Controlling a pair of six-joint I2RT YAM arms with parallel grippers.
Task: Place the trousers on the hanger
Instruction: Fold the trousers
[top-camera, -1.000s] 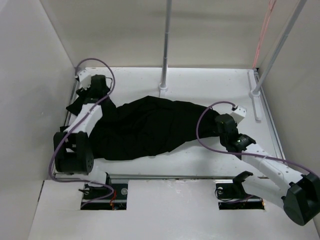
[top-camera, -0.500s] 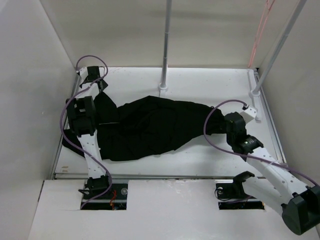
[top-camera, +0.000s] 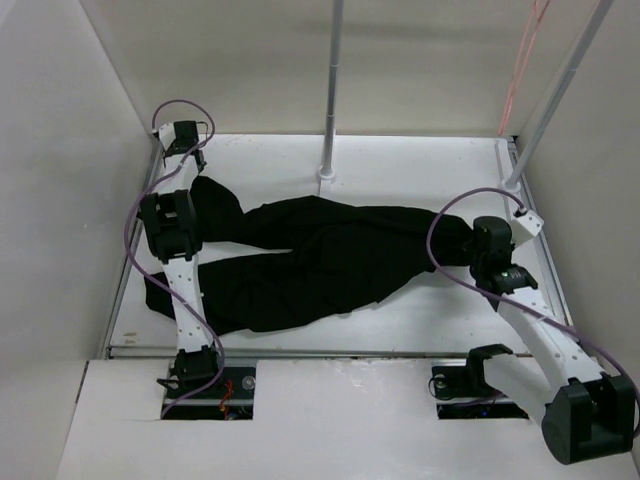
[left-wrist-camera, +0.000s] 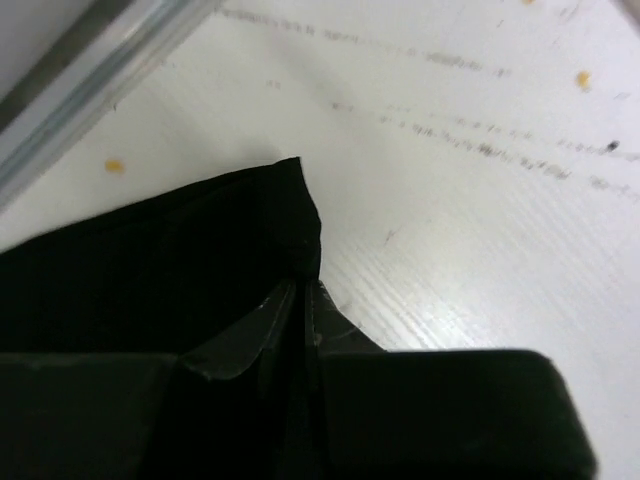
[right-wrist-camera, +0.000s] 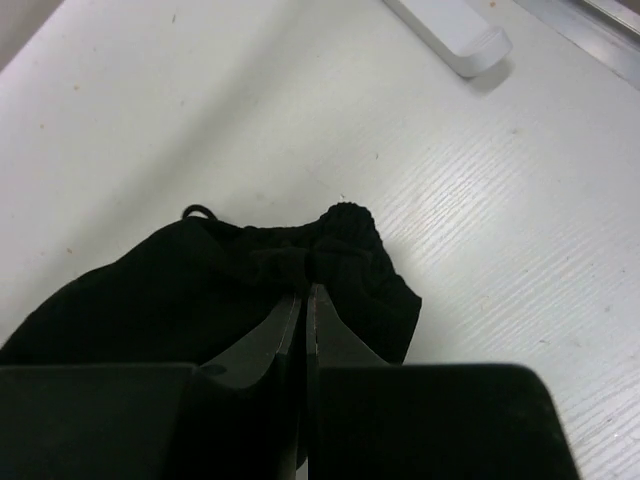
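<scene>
Evidently soft and light, I judge, the trousers (top-camera: 300, 265) lie stretched between my holds; left gripper (left-wrist-camera: 302, 300) clenched on a cloth corner; right gripper (right-wrist-camera: 303, 298) clenched on the waistband.

On my feed the left arm (top-camera: 187, 300) and right arm (top-camera: 540, 335) are white links with bulky black joints, a purple cable (top-camera: 430, 238) looping along each. The left gripper (left-wrist-camera: 299, 286) and right gripper (right-wrist-camera: 303, 291) are matte black

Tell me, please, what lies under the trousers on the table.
Only the white table shows around the trousers, which lie spread on it. Anything beneath the cloth is covered and cannot be seen. The left end effector and right end effector each pinch one end.
</scene>
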